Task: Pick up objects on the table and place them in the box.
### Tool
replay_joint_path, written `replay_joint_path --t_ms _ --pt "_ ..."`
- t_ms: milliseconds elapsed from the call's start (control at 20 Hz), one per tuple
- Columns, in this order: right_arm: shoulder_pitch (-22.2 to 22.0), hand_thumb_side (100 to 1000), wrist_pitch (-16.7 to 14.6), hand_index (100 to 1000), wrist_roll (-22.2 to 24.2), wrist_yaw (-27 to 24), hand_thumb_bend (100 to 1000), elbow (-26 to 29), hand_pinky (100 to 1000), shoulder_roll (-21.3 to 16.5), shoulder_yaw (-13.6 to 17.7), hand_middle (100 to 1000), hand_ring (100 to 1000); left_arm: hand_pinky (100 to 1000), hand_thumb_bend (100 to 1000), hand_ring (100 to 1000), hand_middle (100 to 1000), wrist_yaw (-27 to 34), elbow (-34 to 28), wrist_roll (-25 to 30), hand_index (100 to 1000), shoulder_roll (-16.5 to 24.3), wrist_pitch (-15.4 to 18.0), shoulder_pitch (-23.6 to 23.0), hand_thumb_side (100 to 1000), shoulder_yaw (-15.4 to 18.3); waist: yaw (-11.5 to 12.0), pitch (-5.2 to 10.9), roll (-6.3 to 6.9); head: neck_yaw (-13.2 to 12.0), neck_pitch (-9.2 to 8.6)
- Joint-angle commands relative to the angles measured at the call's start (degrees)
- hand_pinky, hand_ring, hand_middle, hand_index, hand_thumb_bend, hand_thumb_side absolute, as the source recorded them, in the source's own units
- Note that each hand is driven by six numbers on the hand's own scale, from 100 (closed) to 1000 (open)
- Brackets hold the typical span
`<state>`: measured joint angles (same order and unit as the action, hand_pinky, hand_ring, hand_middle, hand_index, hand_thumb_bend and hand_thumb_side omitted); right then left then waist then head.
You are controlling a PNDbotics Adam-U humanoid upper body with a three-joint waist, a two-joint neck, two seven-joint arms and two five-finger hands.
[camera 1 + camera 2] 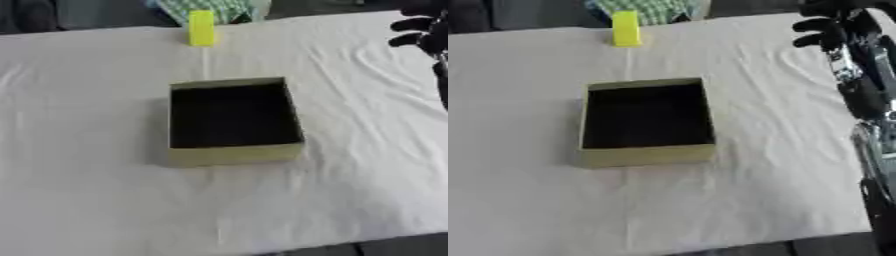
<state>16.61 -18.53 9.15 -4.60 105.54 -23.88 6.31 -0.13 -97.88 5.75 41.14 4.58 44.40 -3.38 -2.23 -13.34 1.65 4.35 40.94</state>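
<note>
Open box (234,155) mid-table; yellow block (201,28) upright beyond it.

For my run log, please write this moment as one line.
box: empty, mid table | yellow block: upright, far edge | right hand: raised at far right, holding nothing | left hand: not in view

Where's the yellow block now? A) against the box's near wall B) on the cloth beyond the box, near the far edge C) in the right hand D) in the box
B: the yellow block stands on the cloth well beyond the box, apart from the right hand.
</note>
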Motion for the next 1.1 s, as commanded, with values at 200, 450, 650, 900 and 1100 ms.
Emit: replay_joint_path --t_ms 200,450,650,900,1100 --pt "1.2 725 -0.1 937 1.3 -0.8 100 0.6 667 -0.4 -0.9 759 748 836 344 795 812 -9.9 14.1 1.0 847 1.7 2.6 12.4 747 -3.7 -2.3 0.68 0.25 -0.6 -1.21" --pt "2.3 727 0.0 936 2.4 -1.2 100 0.6 666 -0.1 -1.9 757 747 832 358 797 816 -16.5 25.4 -0.7 852 -1.5 4.6 20.0 748 -3.9 -5.4 0.20 0.98 -1.4 -1.78" --pt "3.3 725 0.0 935 3.3 -1.5 100 0.7 665 0.1 -2.7 757 747 827 371 800 818 -24.5 34.4 -1.3 859 -4.1 6.0 24.3 755 -3.6 -7.9 -0.17 1.55 -2.0 -2.17" --pt "4.7 720 0.1 935 4.0 -1.6 100 0.8 665 0.3 -3.4 756 746 820 400 800 822 -37.1 44.9 -3.3 870 -7.1 7.8 27.8 764 -2.0 -11.0 -0.83 2.19 -3.2 -2.68" --pt "5.8 717 0.1 934 4.5 -2.3 100 1.1 664 0.6 -3.9 756 746 815 441 800 824 -44.9 50.9 -5.3 880 -8.2 7.5 29.2 773 -0.4 -13.1 -1.36 2.45 -4.9 -3.56"
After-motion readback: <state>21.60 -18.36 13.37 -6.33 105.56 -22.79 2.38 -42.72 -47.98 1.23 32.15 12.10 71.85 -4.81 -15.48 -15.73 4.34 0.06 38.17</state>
